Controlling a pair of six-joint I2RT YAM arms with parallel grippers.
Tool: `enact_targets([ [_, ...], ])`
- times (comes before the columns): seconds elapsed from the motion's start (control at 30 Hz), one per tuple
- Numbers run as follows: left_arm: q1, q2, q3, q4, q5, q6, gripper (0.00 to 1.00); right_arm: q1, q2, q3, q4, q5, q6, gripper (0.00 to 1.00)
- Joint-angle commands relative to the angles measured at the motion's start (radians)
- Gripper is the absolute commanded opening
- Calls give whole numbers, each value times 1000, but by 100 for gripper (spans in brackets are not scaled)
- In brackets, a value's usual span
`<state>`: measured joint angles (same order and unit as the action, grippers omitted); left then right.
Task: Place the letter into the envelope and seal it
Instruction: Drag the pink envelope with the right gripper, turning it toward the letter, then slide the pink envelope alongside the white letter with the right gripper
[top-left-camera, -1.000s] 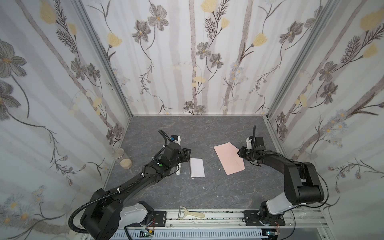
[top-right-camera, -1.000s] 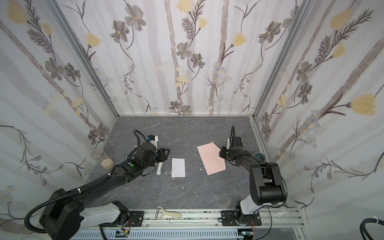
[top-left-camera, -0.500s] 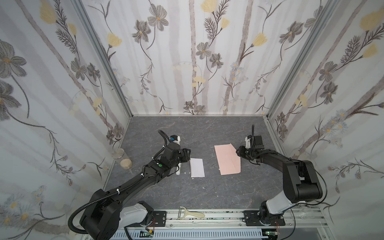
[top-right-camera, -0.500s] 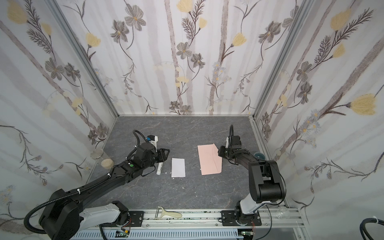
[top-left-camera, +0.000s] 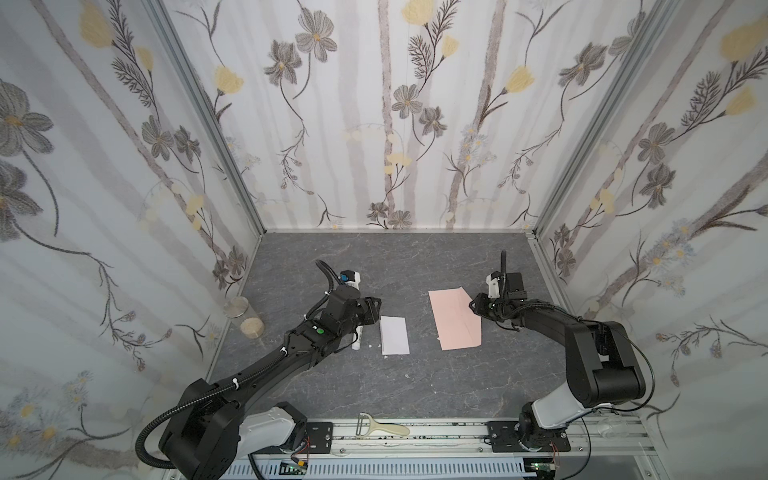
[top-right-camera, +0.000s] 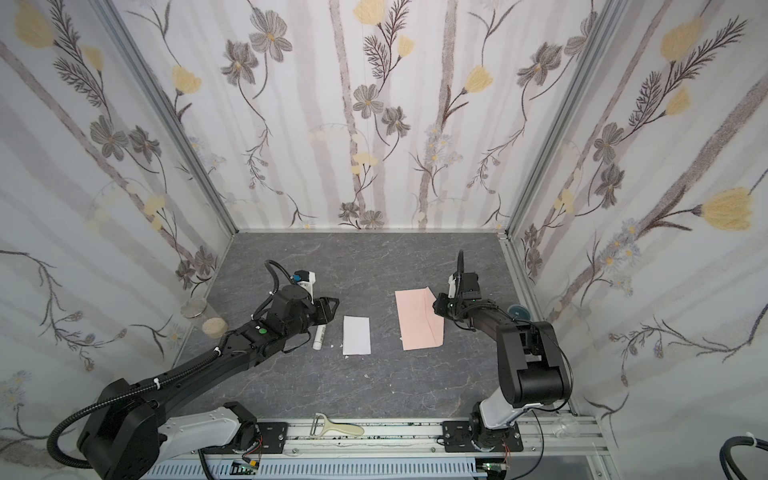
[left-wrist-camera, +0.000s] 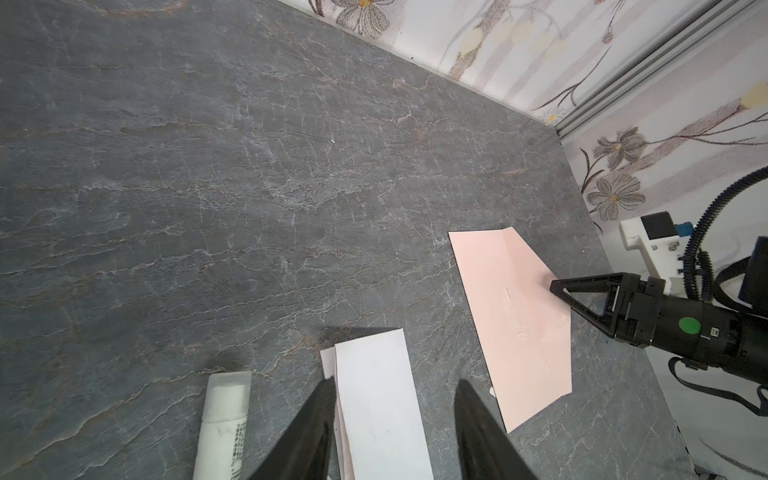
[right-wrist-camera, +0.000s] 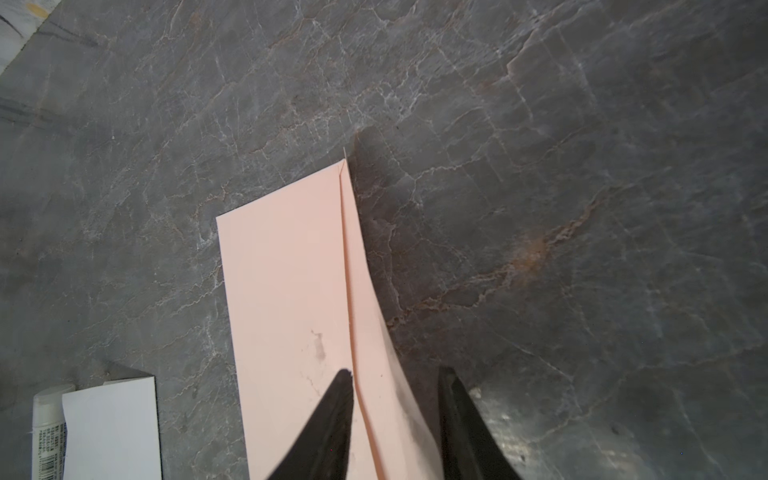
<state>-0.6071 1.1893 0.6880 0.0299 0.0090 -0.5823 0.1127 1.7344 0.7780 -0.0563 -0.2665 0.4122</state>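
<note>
The letter (top-left-camera: 394, 340) (top-right-camera: 356, 340) is a folded white sheet lying flat on the grey floor. My left gripper (top-left-camera: 376, 309) (left-wrist-camera: 392, 382) stands open at its far left corner, and the sheet's end (left-wrist-camera: 378, 407) lies between the jaws, untouched as far as I can see. The pale pink envelope (top-left-camera: 455, 320) (top-right-camera: 417, 320) (left-wrist-camera: 511, 316) lies to the right of the letter, long side running front to back. Its flap (right-wrist-camera: 365, 299) curls up along the right edge. My right gripper (top-left-camera: 473, 305) (right-wrist-camera: 395, 374) straddles that flap with the jaws apart, one finger over the envelope's face.
A white glue stick (top-left-camera: 357, 338) (left-wrist-camera: 224, 424) lies just left of the letter, beside my left arm. A glass jar (top-left-camera: 237, 309) and a cork lid (top-left-camera: 252, 327) sit by the left wall. A peeler (top-left-camera: 382, 428) rests on the front rail. A dark round lid (top-right-camera: 517, 311) sits near the right wall.
The envelope has swung from a slanted lie to nearly straight front to back, its near end moving left. The right gripper shifted slightly with it. The left arm has not moved.
</note>
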Motion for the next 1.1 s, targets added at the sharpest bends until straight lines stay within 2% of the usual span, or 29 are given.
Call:
enact_targets([
  [0.0, 2, -8, -3, 15, -3, -10, 48, 4, -7, 0, -4, -19, -11, 23],
  [0.1, 3, -14, -7, 15, -2, -11, 48, 5, -11, -3, -8, -22, -10, 2],
  [0.13, 3, -16, -9, 15, -1, -10, 48, 7, -14, -6, -8, -24, -10, 0],
  [0.4, 3, -25, -27, 15, -8, -17, 48, 39, -85, -83, 3, -43, 20, 0],
  [0.57, 3, -19, -24, 15, -1, -17, 48, 91, -132, -168, 59, -52, 102, 0],
  [0.77, 3, -10, -23, 15, 1, -14, 48, 169, -247, -270, 145, -6, 246, 0],
  [1.07, 4, 29, -1, 21, 16, 5, 48, 272, -414, -367, 169, 128, 404, 0],
])
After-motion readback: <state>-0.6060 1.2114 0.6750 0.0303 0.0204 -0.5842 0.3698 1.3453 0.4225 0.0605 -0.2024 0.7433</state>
